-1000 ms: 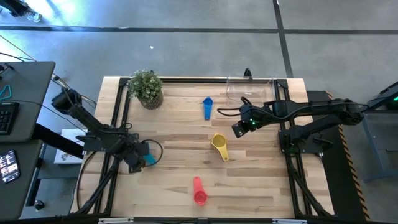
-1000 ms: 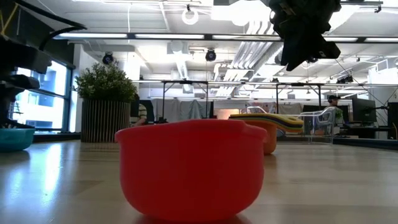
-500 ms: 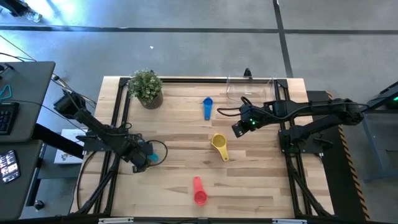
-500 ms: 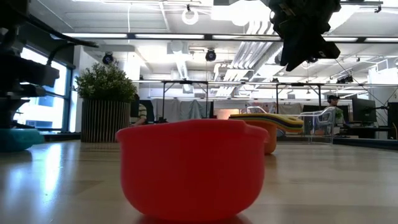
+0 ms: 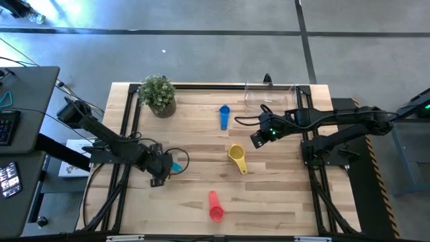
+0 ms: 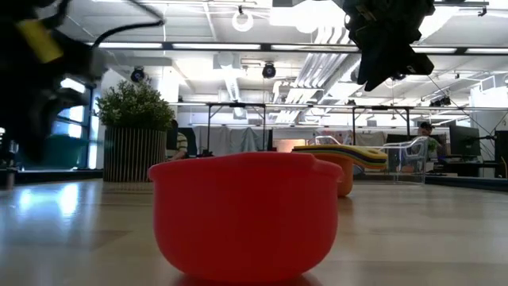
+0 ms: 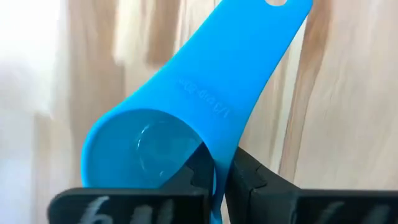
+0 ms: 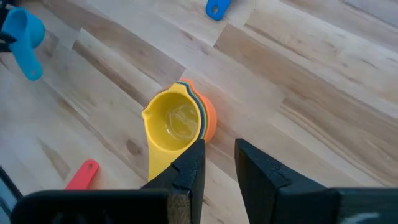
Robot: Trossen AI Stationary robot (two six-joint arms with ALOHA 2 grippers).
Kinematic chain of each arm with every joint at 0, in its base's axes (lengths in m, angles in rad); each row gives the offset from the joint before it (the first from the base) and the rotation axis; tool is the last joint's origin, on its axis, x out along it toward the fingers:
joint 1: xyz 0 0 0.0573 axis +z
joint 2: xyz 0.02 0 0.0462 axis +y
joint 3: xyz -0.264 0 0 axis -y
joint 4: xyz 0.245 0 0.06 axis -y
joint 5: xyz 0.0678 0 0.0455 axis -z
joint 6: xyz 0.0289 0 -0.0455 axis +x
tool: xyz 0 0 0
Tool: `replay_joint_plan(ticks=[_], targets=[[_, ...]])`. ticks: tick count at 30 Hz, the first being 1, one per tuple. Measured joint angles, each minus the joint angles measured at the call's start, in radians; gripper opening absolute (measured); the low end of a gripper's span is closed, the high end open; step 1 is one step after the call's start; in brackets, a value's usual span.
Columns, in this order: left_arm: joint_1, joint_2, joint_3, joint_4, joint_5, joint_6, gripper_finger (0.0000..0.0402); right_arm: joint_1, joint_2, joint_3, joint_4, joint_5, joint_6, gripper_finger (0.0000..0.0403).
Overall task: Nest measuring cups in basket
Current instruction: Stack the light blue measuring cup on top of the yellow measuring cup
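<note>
Left gripper point(image 5: 163, 169) clamped shut on rim of teal cup point(image 7: 186, 124), lifted over left part of table point(image 5: 201, 208), handle pointing forward, away from fingers. Stack with yellow cup point(image 5: 236, 154) on top lying to the right, at table centre, nearer to right gripper point(image 5: 258, 138). Right gripper hovering above and just beside this stack, fingers narrowly apart, holding nothing. Clear basket point(image 5: 271, 95) at far right edge, well apart from carried cup.

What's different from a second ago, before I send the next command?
The left claw moved toward the table's middle and shut on the teal plastic measuring cup, gripping its rim. The right claw, the yellow-topped nested cup stack, the red cup and the small blue cup kept their places.
</note>
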Motion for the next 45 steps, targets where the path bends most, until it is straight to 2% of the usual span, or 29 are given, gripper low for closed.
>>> replay_joint_plan(ticks=[15,21,25,33,38,42,45], targets=[[0.324,0.000,0.270,0.086,-0.025,0.566,0.0011,0.000,0.000,0.000,0.100,0.005,0.004,0.0081],[0.392,0.000,0.358,0.123,-0.025,0.768,0.0011,-0.024,0.000,0.000,0.232,-0.008,0.004,0.0081],[0.418,0.000,0.418,0.135,-0.025,0.866,0.0011,-0.058,0.000,0.000,0.322,-0.053,-0.004,0.0081],[0.428,0.019,0.451,0.256,-0.016,0.949,0.0011,-0.096,0.000,0.000,0.385,-0.081,-0.006,0.0081],[0.427,0.113,0.449,0.249,-0.006,0.948,0.0011,-0.115,0.000,0.000,0.384,-0.081,-0.005,0.0081],[0.427,0.207,0.449,0.261,0.071,0.924,0.0011,-0.128,0.000,0.000,0.384,-0.081,-0.008,0.0081],[0.425,0.265,0.449,0.269,0.093,0.915,0.0011,-0.139,0.000,0.000,0.384,-0.080,-0.026,0.0081]])
